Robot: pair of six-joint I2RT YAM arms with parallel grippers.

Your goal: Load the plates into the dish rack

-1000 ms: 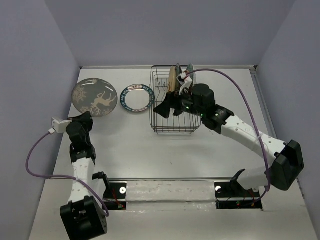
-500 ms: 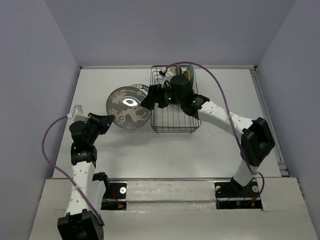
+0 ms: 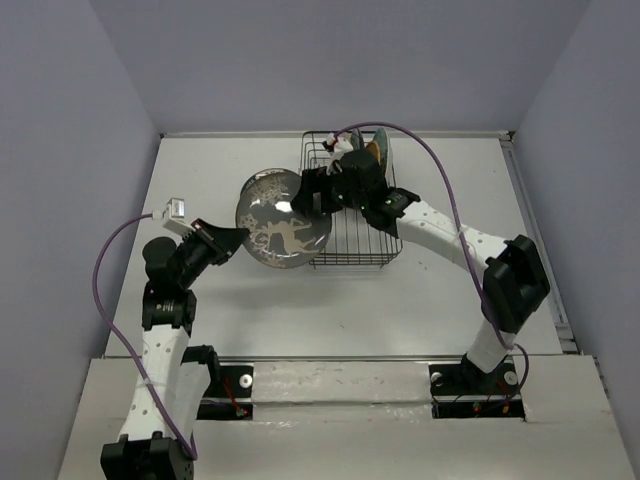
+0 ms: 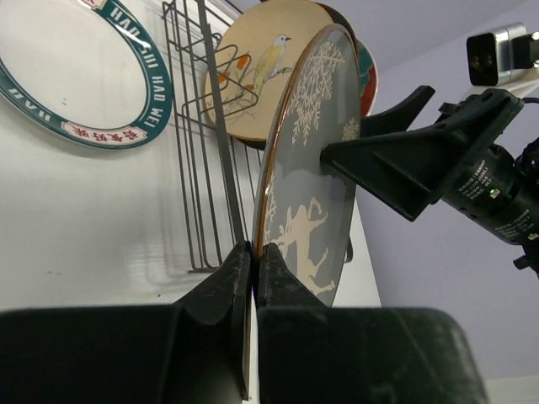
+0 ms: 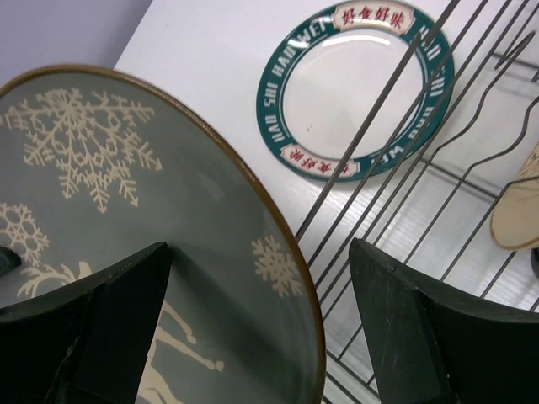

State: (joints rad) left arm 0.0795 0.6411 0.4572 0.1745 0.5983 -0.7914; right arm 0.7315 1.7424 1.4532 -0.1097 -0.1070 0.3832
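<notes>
Over the white tabletop (image 3: 300, 310), between lavender walls (image 3: 70, 150), the left fingers (image 4: 215, 282) pinch the grey plate (image 3: 283, 222) by its 8 o'clock rim. It is held tilted at 9 o'clock of the rack (image 3: 355, 250). The right fingers (image 5: 118, 303) straddle it, spread wide.

Glaze, wire and matt plastic

The grey plate (image 3: 283, 219) is smooth glazed ceramic with a brownish rim, and it shines under the light. The teal-rimmed white plate (image 5: 354, 88) looks glossy too. The dish rack (image 3: 352, 248) is thin black metal wire. The left fingers (image 4: 221, 282) look like matt black plastic, and the counter (image 3: 300, 300) is smooth, dull white.
</notes>
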